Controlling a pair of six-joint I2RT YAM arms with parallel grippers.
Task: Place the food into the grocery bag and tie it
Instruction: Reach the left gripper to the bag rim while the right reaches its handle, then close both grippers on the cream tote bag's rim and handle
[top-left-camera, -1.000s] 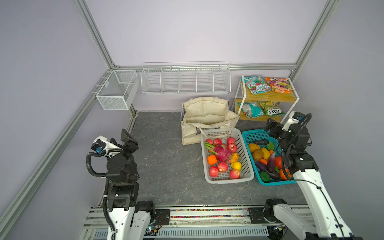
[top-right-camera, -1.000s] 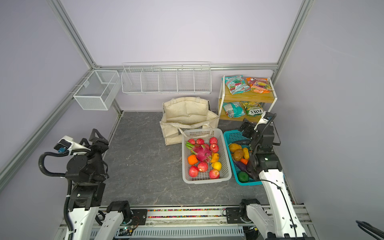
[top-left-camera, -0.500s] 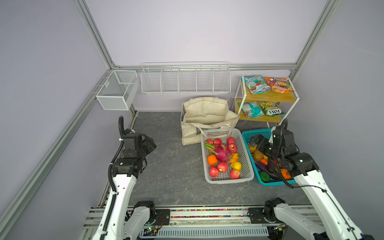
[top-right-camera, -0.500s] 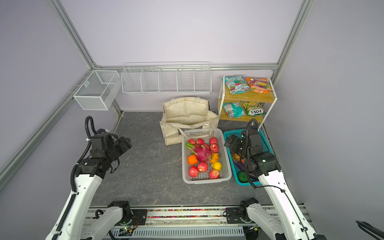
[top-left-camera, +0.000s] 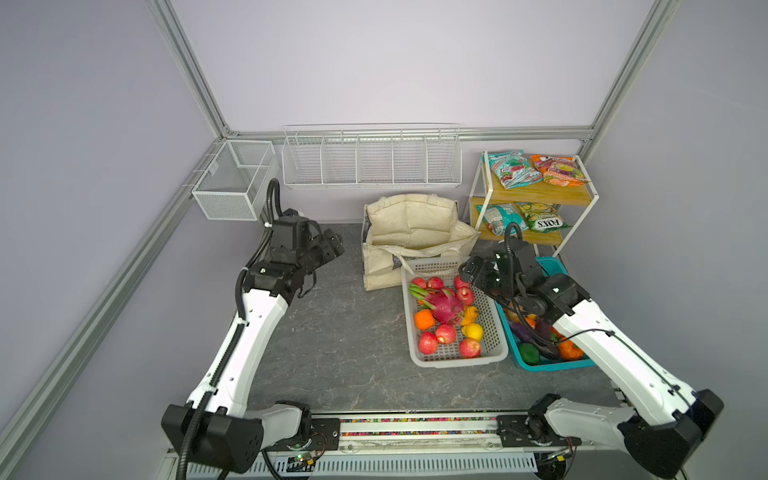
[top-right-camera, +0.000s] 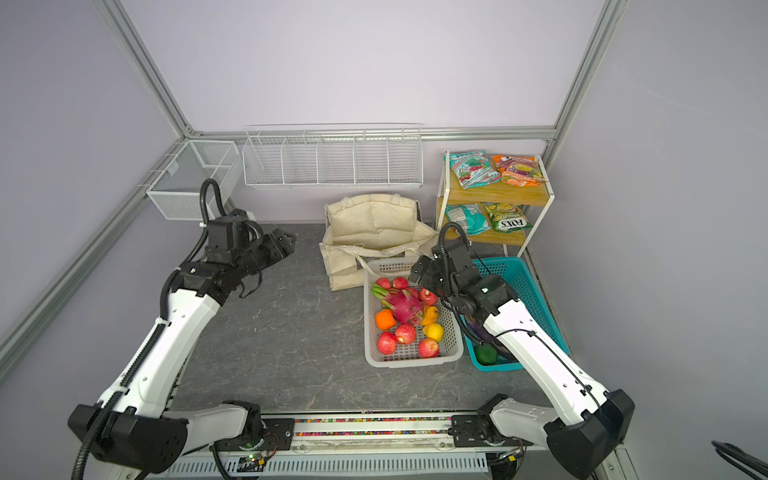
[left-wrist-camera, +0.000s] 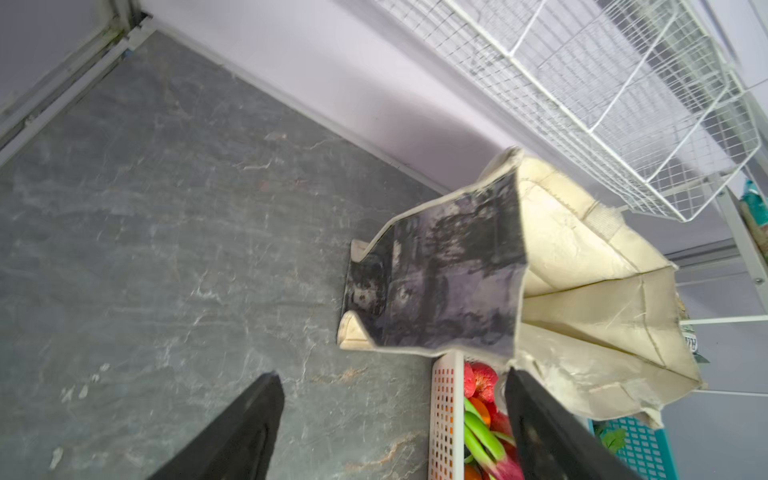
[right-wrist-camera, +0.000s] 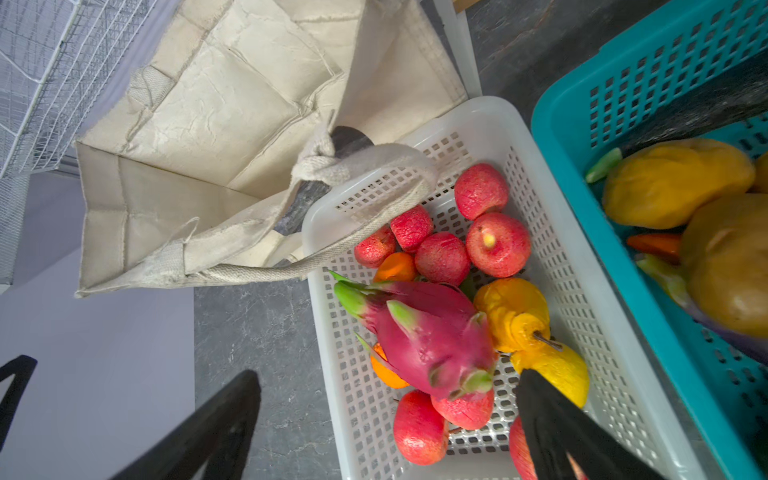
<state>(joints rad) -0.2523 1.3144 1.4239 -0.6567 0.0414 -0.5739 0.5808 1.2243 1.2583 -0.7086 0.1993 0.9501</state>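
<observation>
Left gripper and right gripper were spread, empty. One open bag touched the white basket, which held one dragon fruit; one teal basket stood beside it. Four packets lay on the shelf.

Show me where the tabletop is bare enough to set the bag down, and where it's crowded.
Widest bare patch: the grey tabletop between the left arm and the white basket, in front of the grocery bag. A narrower strip runs before both baskets. Crowded: the right rear, where bag, white basket, teal basket and shelf stand close together.
</observation>
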